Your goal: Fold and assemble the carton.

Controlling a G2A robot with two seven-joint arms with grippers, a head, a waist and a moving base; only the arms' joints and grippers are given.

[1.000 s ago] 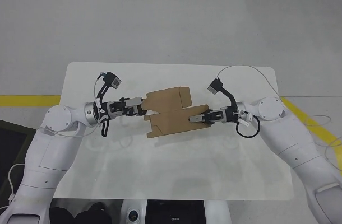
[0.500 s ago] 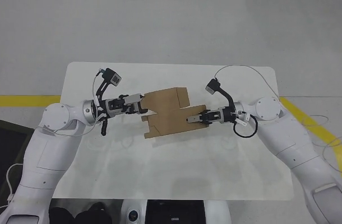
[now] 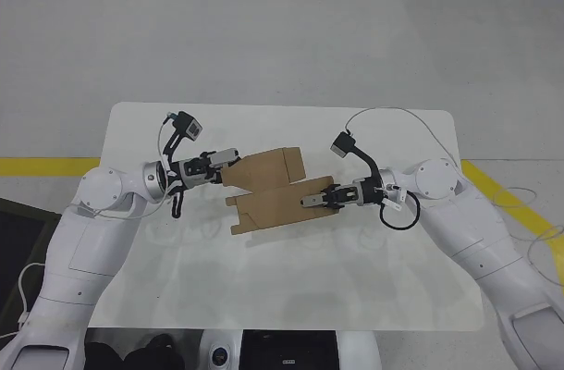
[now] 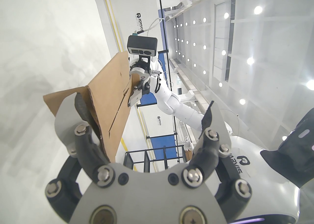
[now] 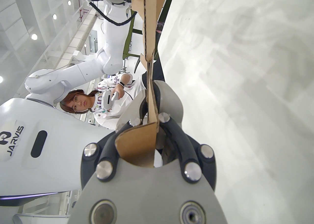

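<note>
Between the fingers of the right gripper, the flat brown cardboard carton is being pinched, hovering over the white table, while the left gripper is gaping wide, one finger brushing the opposite edge. One-sided hold, so it's probably risking twisting loose.

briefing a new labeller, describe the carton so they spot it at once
Find the white table. Near its middle, the left gripper and right gripper meet at a notched sheet of cardboard, the carton. It alone is brown; everything around it is white, black or grey.
</note>
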